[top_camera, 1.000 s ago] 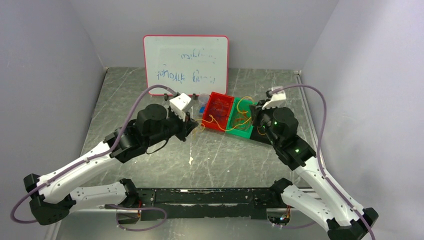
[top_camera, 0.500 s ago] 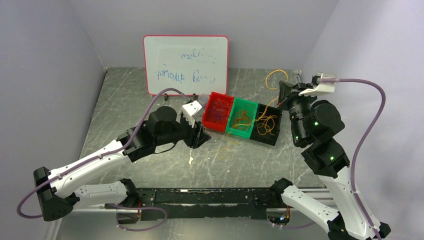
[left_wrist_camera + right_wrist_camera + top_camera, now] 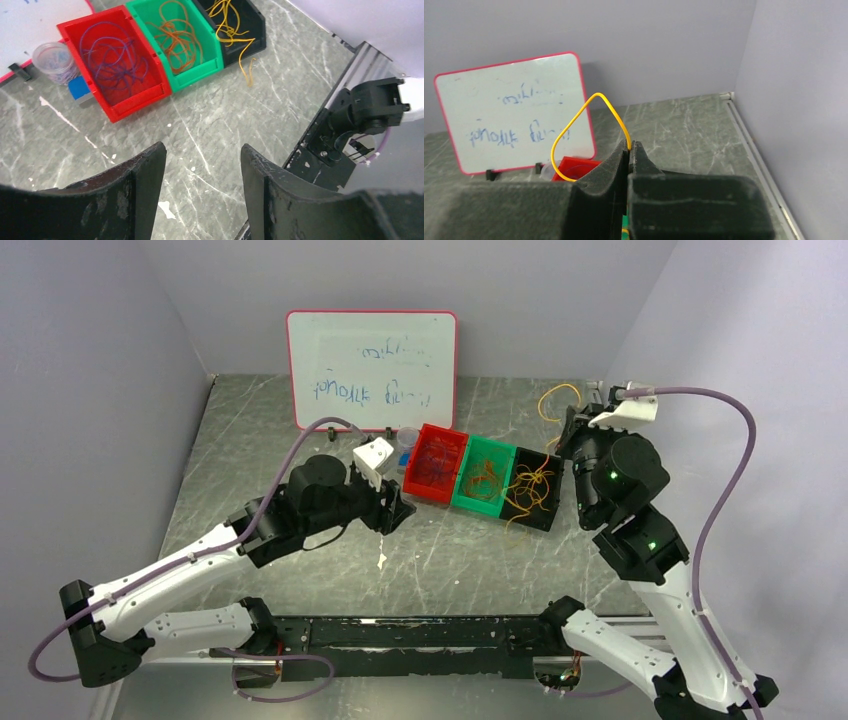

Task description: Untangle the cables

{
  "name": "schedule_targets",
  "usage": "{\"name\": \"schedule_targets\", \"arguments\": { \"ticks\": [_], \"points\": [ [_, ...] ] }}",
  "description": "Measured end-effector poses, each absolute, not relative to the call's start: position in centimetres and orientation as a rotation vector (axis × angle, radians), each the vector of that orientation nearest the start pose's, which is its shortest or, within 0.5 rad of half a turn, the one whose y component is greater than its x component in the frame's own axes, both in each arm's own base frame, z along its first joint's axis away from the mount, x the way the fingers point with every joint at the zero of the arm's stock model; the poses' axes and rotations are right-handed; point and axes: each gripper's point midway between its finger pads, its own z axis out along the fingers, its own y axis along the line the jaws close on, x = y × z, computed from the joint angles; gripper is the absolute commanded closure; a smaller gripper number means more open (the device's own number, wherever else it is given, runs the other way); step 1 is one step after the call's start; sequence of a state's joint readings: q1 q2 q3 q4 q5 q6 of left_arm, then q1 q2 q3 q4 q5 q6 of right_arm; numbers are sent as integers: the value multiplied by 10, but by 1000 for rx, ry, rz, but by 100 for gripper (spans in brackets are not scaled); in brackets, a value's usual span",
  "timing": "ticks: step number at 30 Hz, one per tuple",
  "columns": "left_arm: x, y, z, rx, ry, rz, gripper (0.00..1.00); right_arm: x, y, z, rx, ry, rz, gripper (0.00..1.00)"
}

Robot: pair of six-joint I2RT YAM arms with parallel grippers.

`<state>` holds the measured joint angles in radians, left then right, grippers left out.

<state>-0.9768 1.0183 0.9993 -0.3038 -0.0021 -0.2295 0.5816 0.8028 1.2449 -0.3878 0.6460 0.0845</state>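
Note:
Three bins stand in a row: red (image 3: 436, 462) with dark purple cables (image 3: 112, 55), green (image 3: 485, 476) with orange cables (image 3: 175, 37), black (image 3: 531, 490) with yellow cables (image 3: 227, 22). One yellow strand (image 3: 245, 65) hangs over the black bin's front onto the table. My right gripper (image 3: 630, 146) is raised behind the black bin, shut on a yellow cable (image 3: 574, 120) that loops above its tips (image 3: 543, 402). Just in front of the red bin, my left gripper (image 3: 202, 157) is open over bare table with nothing between its fingers.
A whiteboard (image 3: 372, 370) leans against the back wall. A clear plastic cup (image 3: 52, 60) and a blue block (image 3: 80, 89) sit left of the red bin. A black rail (image 3: 420, 632) runs along the near edge. Side walls close in the table.
My right arm rose from the bins toward the back right, carrying the yellow cable up. My left gripper opened, let go of the strands by the red bin, and pulled back a little.

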Motion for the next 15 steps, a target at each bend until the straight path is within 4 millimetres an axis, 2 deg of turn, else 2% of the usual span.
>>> {"name": "schedule_targets", "arguments": {
  "ticks": [4,7,15],
  "points": [
    [196,-290,267,696,1876,-744,36,269,40,431,166,1491,-41,100],
    [199,-286,261,686,1900,-704,35,272,34,438,182,1459,-82,100],
    [205,-280,259,656,1909,-657,35,284,32,477,200,1360,-146,100]
  ]
}}
